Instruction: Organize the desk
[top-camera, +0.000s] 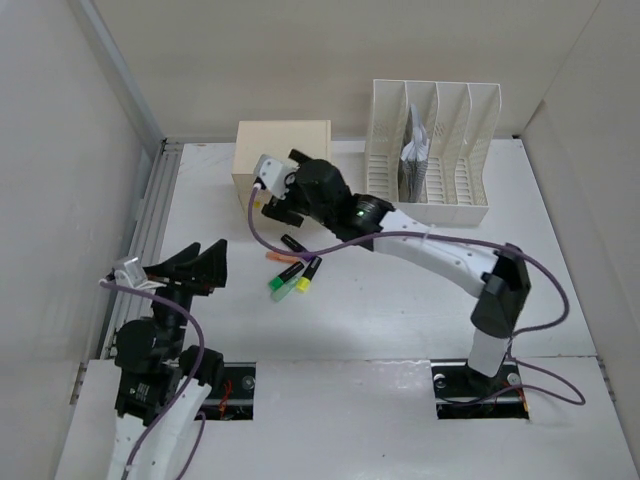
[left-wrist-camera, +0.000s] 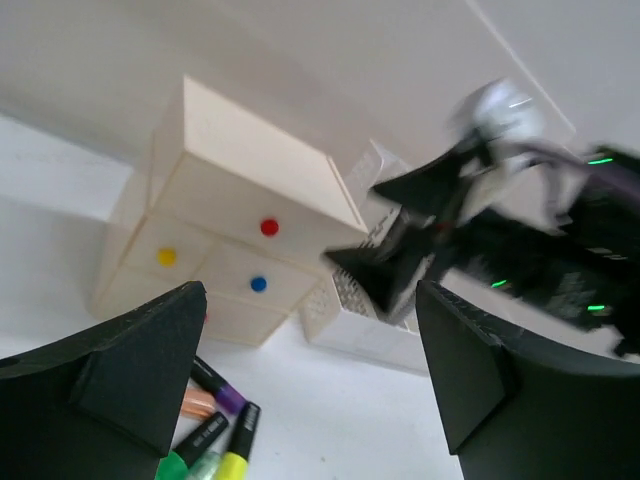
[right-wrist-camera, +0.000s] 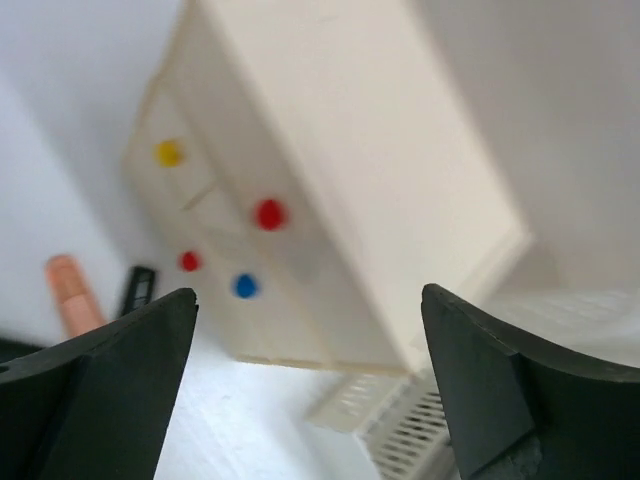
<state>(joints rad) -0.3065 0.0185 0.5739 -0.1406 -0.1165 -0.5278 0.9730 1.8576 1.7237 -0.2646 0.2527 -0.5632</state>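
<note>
Standing open above the desk (top-camera: 400, 310), the right tool (right-wrist-camera: 308, 305) faces the drawer box (right-wrist-camera: 330, 150).

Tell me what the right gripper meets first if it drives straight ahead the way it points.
Most likely the small beige drawer box, near its round red knob, which sits ahead of the open right gripper in the wrist view. How far off is unclear.

Drawer box (left-wrist-camera: 235, 245), markers (left-wrist-camera: 222, 432) on desk (left-wrist-camera: 330, 420)
</note>
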